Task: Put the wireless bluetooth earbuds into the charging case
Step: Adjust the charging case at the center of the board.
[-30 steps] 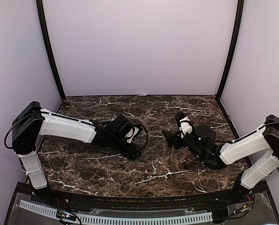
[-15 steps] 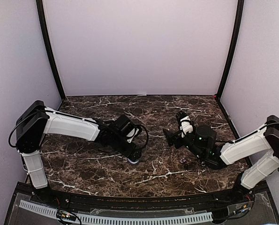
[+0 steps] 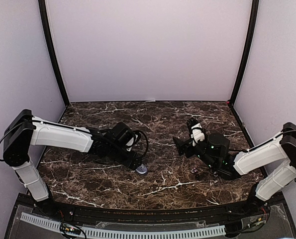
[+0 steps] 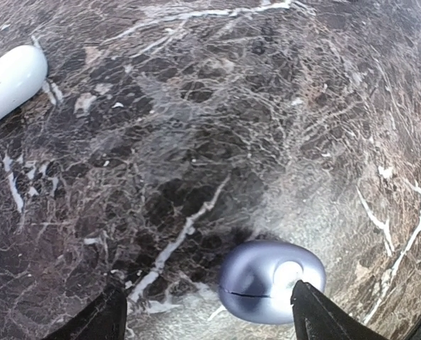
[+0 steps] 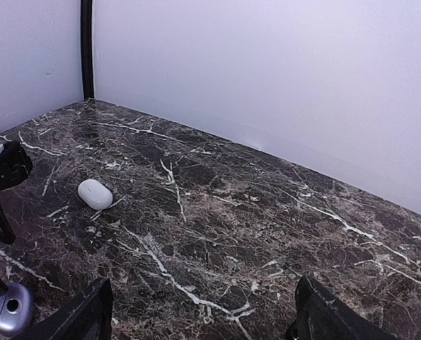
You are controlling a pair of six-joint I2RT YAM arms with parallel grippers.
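Marble table (image 4: 196, 106), left fingers (image 4: 107, 322) spread — purple case (image 4: 270, 280) just beyond them

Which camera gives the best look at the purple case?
The left wrist view: the purple case sits close and large, seam visible. The top view shows only a small blob; the right wrist view catches it small in its bottom-left corner.

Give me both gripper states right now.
Left gripper: open, holding nothing; the purple case lies loose just beyond the jaws.
Right gripper: open, empty.
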